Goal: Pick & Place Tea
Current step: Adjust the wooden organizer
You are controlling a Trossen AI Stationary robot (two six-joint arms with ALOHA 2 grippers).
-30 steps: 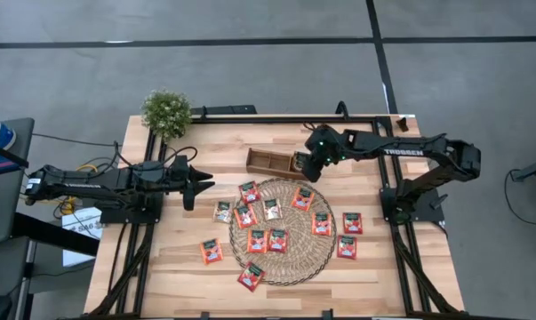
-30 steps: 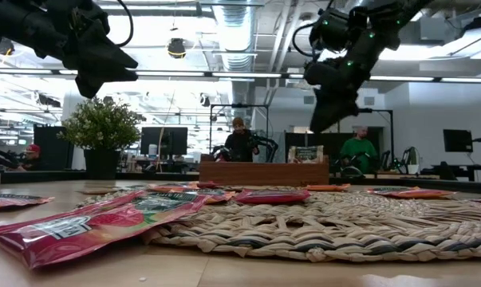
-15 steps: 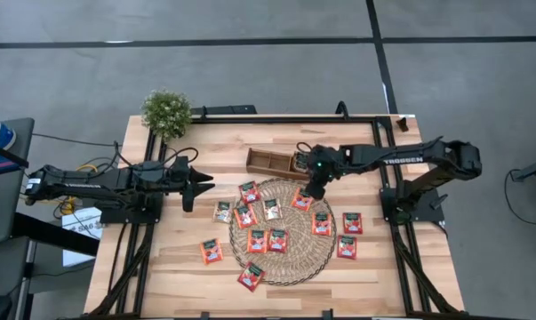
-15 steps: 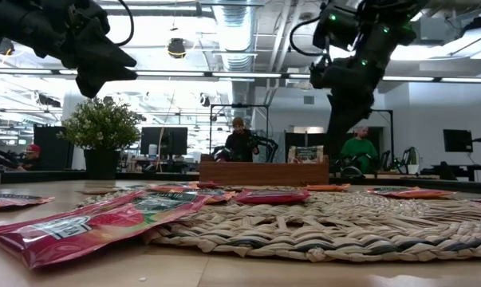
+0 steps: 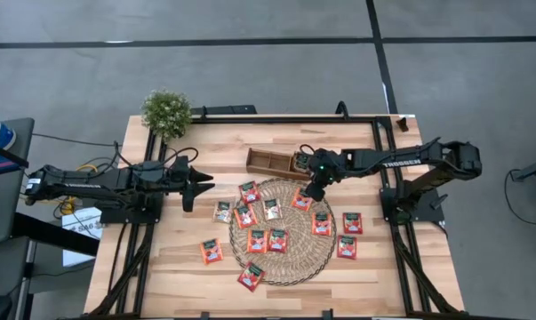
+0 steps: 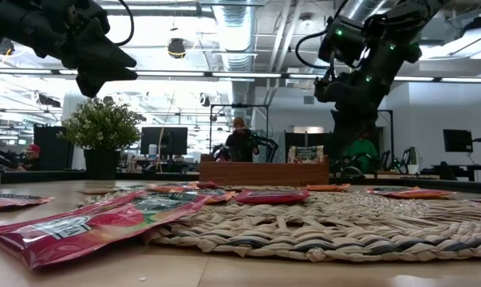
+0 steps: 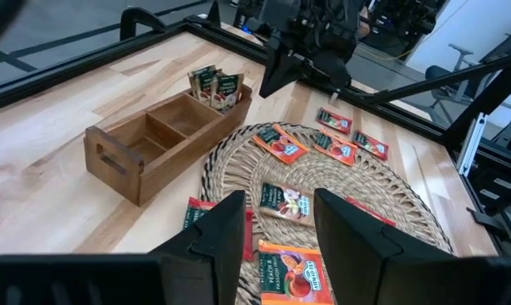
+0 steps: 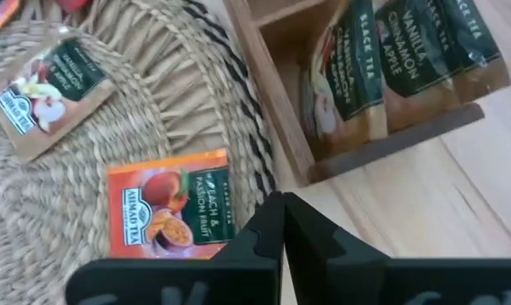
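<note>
Small square tea sachets (image 5: 277,239), mostly red-orange with a few pale beige ones, lie scattered flat over a round woven straw mat (image 5: 285,267) in the middle of a light wooden table (image 5: 179,267). A few sachets lie off the mat: two on the bare wood near its left edge, one at its front edge, two just beside its right side. Behind the mat sits a small brown wooden divided tray (image 5: 263,161); its right-hand compartment already holds a couple of sachets standing on edge, while the other compartments show bare wood.

The right gripper (image 5: 313,189) is low over the back edge of the mat, between the tray and an orange sachet (image 8: 170,213), its fingers pressed together with nothing between them. The left gripper (image 5: 199,180) hangs above the table's left side, well apart from the mat, its fingers (image 7: 217,233) spread and empty.

A small potted plant (image 5: 166,112) stands at the table's back left corner. In the room beyond, people sit at desks.
</note>
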